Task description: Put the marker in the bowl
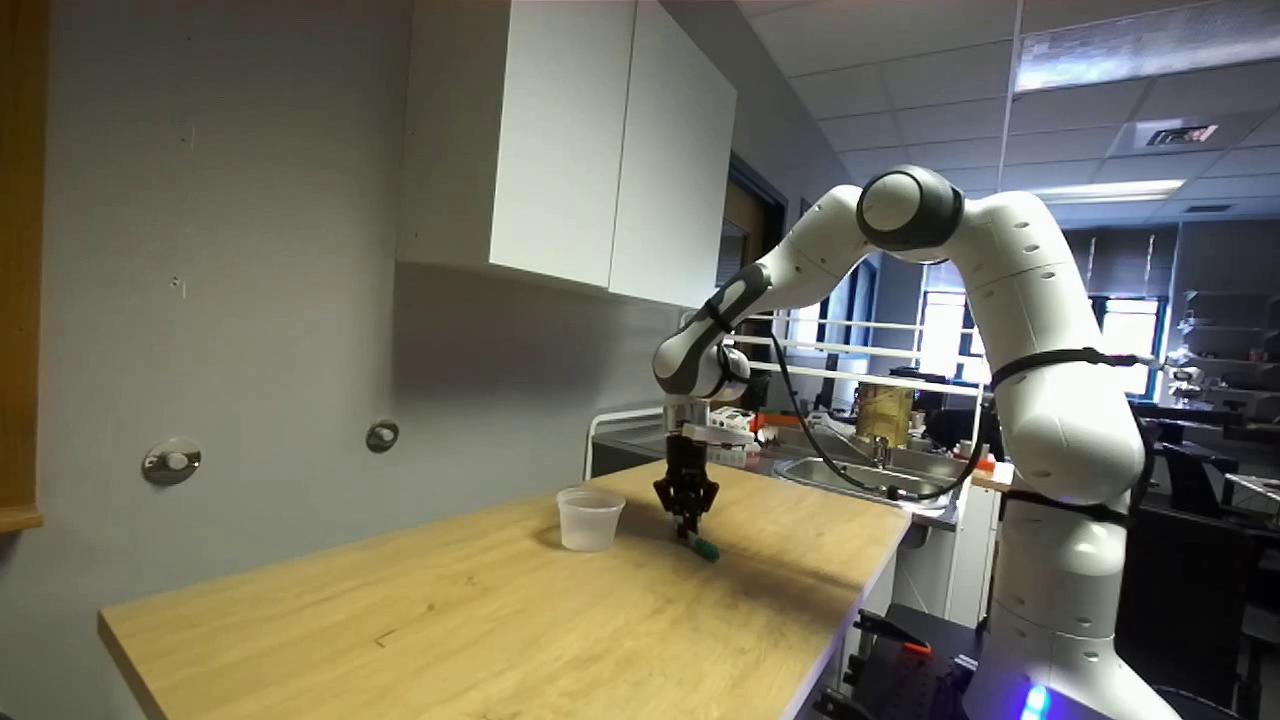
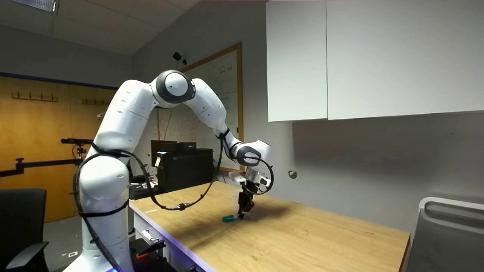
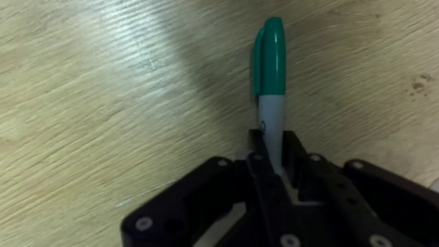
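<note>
Jaws pinch marker (image 3: 272, 85); bowl (image 1: 590, 524) — in an exterior view.

Your marker (image 3: 272, 95) has a glossy plastic cap (image 3: 274, 56) and a smooth, duller barrel (image 3: 271, 112). The table (image 1: 450, 610) looks like wood, fine grain, kinda satiny. The bowl (image 1: 590, 525) is cloudy plastic, your gripper (image 3: 272, 135) is mostly matt with shiny metal screws (image 3: 144, 223), and the sink (image 1: 903, 477) looks like polished metal.
</note>
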You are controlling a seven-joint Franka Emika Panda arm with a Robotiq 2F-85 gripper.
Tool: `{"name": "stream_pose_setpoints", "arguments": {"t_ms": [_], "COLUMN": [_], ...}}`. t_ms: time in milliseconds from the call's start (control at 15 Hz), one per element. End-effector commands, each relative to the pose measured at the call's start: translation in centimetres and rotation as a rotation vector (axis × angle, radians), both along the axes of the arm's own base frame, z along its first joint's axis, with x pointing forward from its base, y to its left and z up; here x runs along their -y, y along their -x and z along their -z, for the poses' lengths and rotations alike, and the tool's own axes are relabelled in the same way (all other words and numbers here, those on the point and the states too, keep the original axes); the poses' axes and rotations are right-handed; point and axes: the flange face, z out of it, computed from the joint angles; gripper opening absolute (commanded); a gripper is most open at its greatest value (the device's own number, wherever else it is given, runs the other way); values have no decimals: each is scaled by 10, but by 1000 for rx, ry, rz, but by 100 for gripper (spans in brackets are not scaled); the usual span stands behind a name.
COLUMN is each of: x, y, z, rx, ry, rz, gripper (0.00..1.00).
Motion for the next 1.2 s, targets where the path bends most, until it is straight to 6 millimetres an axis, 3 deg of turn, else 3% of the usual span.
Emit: {"name": "stream_pose_setpoints", "arguments": {"t_ms": [0,667,933,1133], "x": [-1,-32,-56,-80], "y": [2,-9,-23,-36], "z": [-33,-175,-202,-204], "rx": [32,379,460,485], "ry": [23,158,227,241], "rz": [-1,15,45,49], "gripper": [5,4,4,4]}}
